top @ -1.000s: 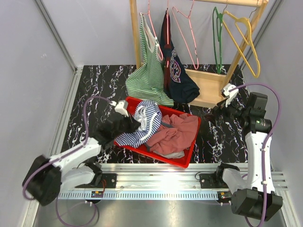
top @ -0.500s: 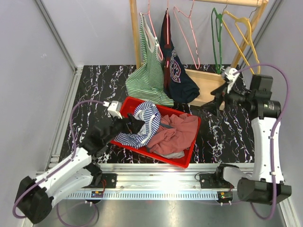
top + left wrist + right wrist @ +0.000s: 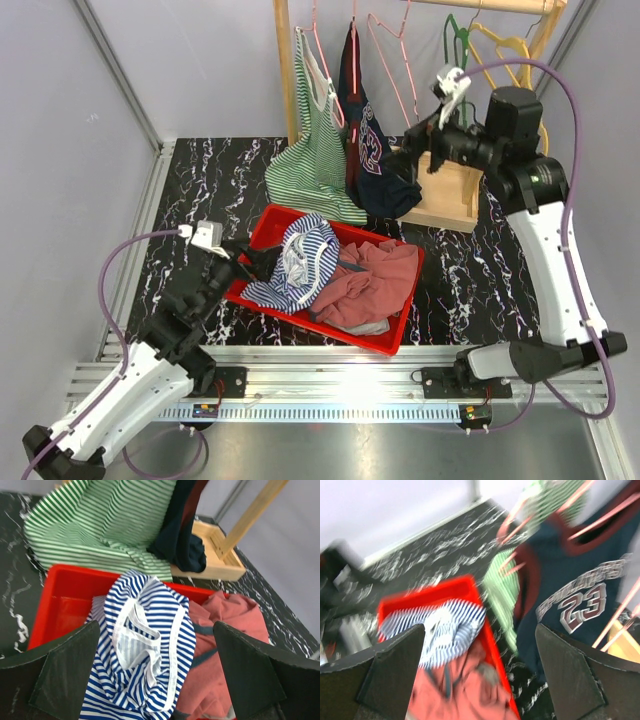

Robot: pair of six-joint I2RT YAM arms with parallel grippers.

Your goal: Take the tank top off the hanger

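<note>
Right claw has risen to the navy tank top, spread; left claw spread too.

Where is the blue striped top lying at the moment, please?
In the overhead view, the blue striped top lies heaped in the left half of the red bin, beside a pinkish-red garment.

We see the tank top striped green and white. The jersey beside it is navy with dark red trim and a dark red 23 edged in white. The bin is bright red. Inside it, one shirt is striped blue and white, and a crumpled cloth is faded red. The table is black marble veined with white, and the rack is pale wood.
</note>
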